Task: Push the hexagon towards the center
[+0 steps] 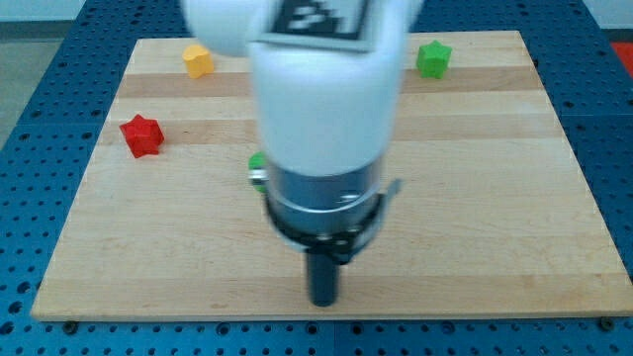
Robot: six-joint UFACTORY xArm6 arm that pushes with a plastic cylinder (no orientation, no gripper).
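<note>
A yellow hexagon block (198,60) sits near the board's top left. A red star block (141,135) lies at the left side. A green star block (433,58) sits near the top right. A small part of another green block (256,161) shows at the left edge of my arm; the rest is hidden and its shape cannot be made out. My tip (323,300) is near the board's bottom edge, at the middle, far below the hexagon and apart from all blocks.
The wooden board (495,198) lies on a blue perforated table (40,148). My large white arm body (321,109) hides the board's centre and top middle.
</note>
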